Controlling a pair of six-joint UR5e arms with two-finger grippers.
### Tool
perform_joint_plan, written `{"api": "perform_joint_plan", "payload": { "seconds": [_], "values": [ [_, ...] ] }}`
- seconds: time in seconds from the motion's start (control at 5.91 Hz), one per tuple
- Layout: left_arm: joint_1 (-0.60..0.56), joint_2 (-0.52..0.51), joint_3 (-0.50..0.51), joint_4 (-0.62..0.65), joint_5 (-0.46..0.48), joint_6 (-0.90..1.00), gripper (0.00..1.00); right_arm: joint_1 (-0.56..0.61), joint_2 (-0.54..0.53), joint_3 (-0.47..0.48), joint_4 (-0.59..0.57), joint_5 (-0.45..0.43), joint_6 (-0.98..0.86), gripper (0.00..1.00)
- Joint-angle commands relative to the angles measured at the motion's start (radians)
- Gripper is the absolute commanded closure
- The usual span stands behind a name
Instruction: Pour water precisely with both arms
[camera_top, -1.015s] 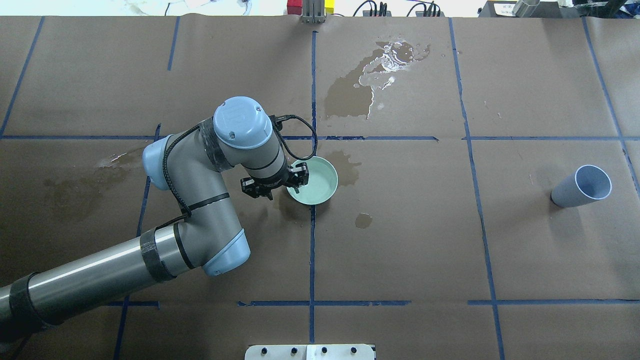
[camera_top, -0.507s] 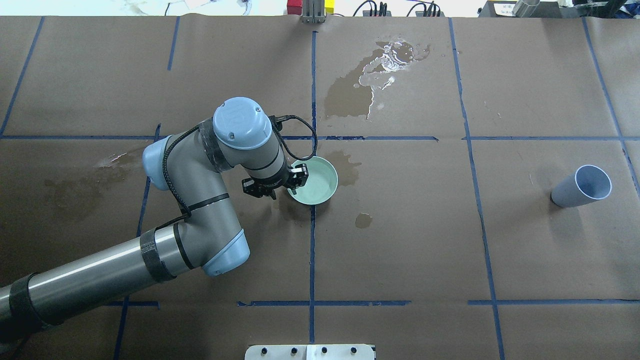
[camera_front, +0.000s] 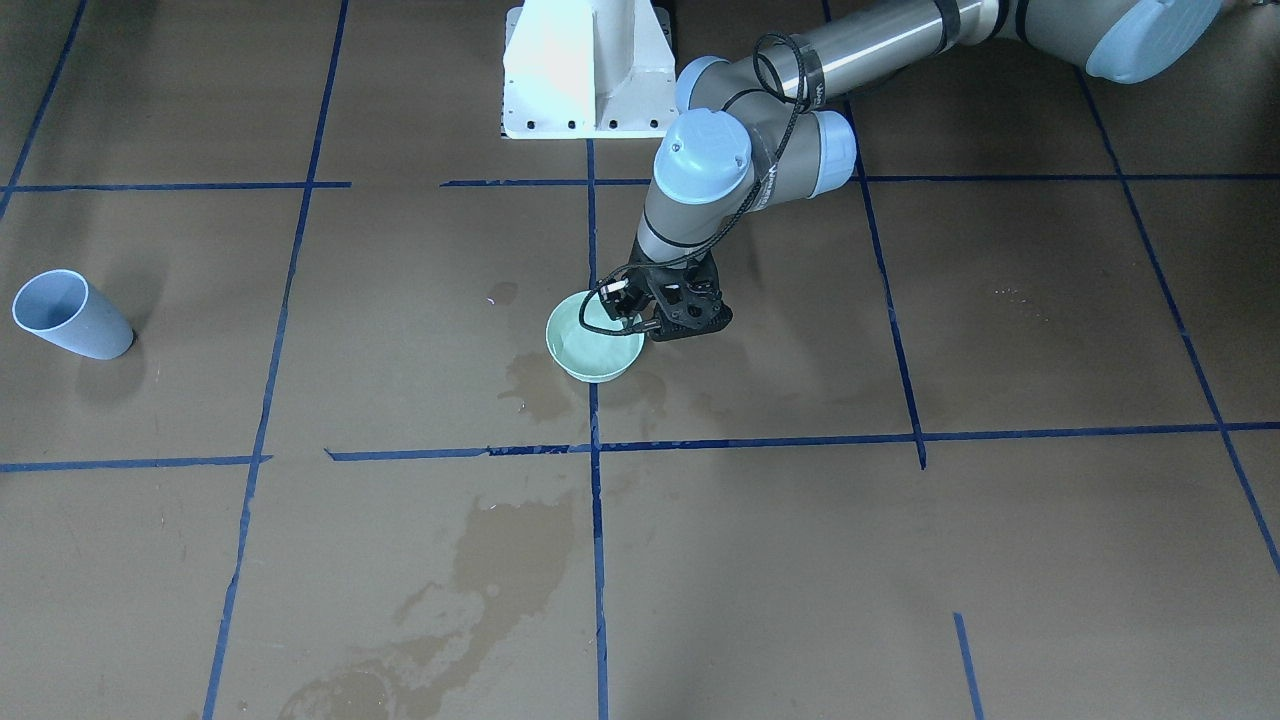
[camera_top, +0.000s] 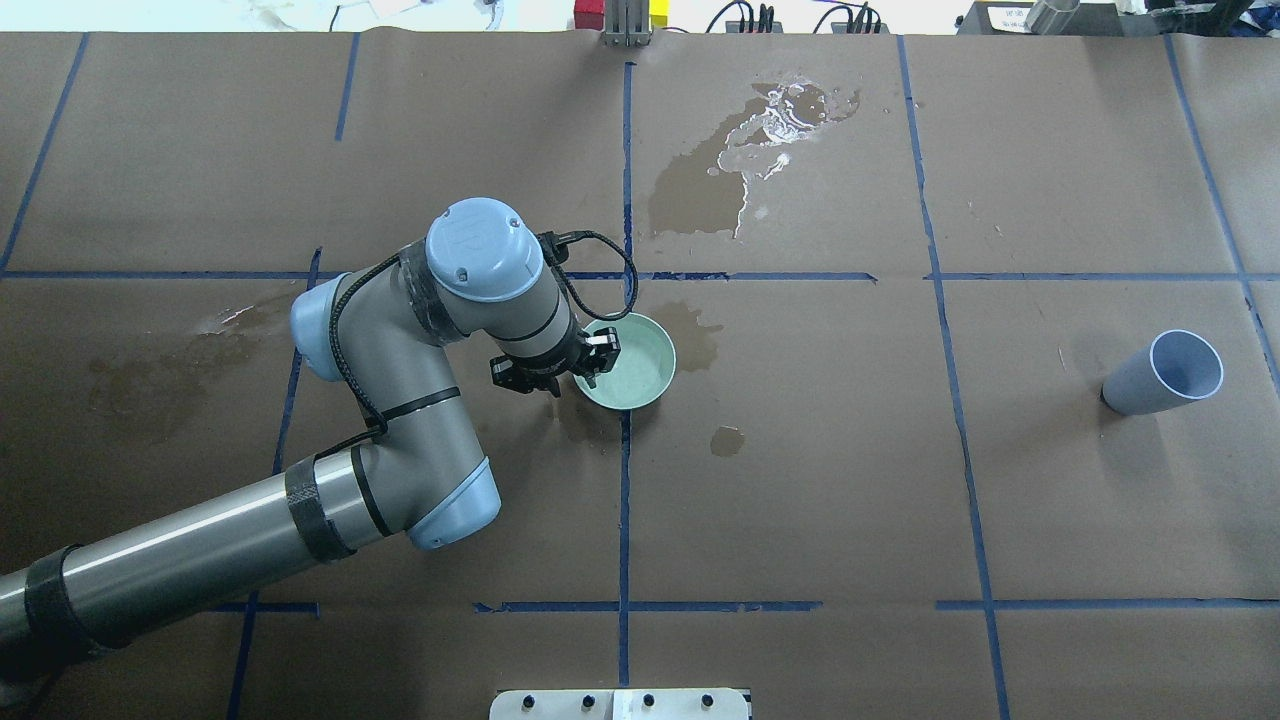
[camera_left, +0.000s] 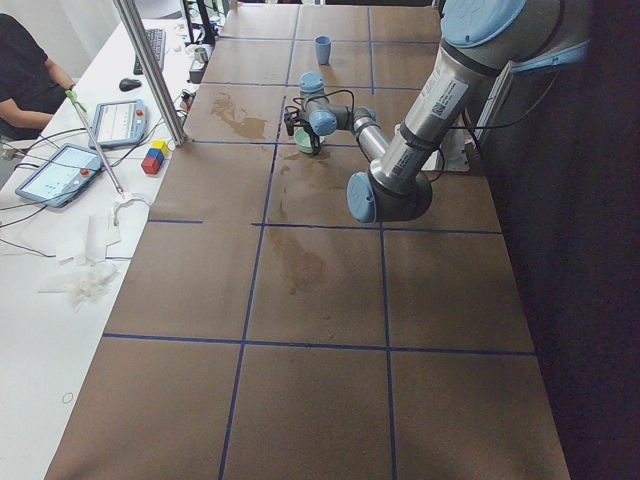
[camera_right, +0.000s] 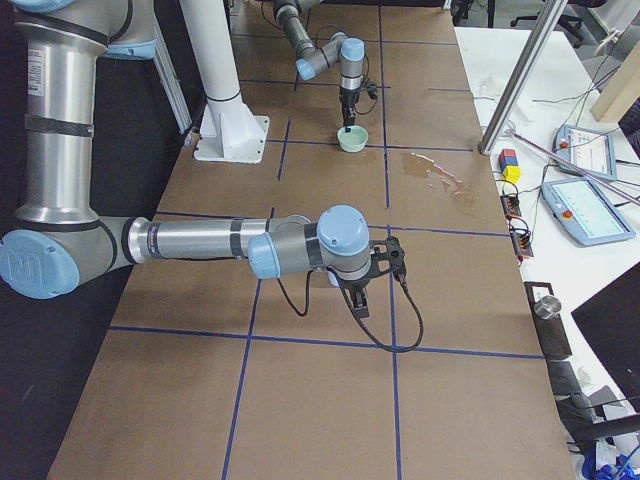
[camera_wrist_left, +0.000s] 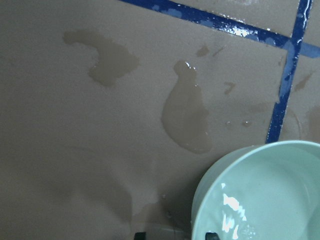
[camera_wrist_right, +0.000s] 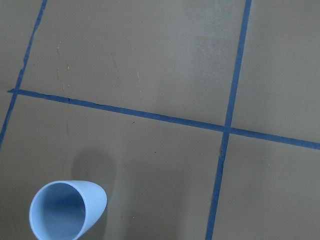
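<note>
In the overhead view's middle, the left gripper (camera_top: 578, 367) has its jaws closing on the near-left rim of the green bowl (camera_top: 632, 362), which holds the water (camera_wrist_left: 235, 210). Pouring is not begun. At far right stands the blue cup (camera_top: 1165, 374); whether the right gripper (camera_right: 362, 303) is spread, I cannot tell.

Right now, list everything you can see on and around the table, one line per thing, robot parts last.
bowl: one, mint green, near table centre, water glinting inside.
cup: one, light blue, upright, far on the robot's right.
wet stains: several, dark brown, around the bowl and beyond it.
tape grid: blue lines on brown paper.
blocks: small coloured stack, side bench.
tablets: two, side bench.
person: one, dark top, at the bench.
pedestal: one, white.
left claw: black, at the bowl's rim.
right claw: black, near the cup's end; state unclear.
</note>
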Motion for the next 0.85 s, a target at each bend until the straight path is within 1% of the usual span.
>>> {"api": "perform_joint_plan", "payload": {
  "seconds": [0.0, 0.17, 0.34, 0.68],
  "values": [
    [-0.001, -0.001, 0.013, -0.02, 0.0, 0.0, 0.84, 0.0, -0.001, 0.0, 0.0, 0.0, -0.001, 0.0],
    [-0.003, -0.002, 0.011, -0.033, 0.0, 0.0, 0.96, 0.0, -0.001, 0.0, 0.0, 0.001, 0.001, 0.0],
    [-0.007, -0.002, 0.008, -0.049, 0.0, 0.003, 1.0, 0.0, -0.001, 0.002, 0.0, 0.001, -0.001, 0.0],
    [-0.058, 0.01, -0.025, -0.047, -0.009, 0.002, 1.0, 0.0, -0.001, 0.002, 0.0, 0.001, 0.001, 0.0]
  ]
}}
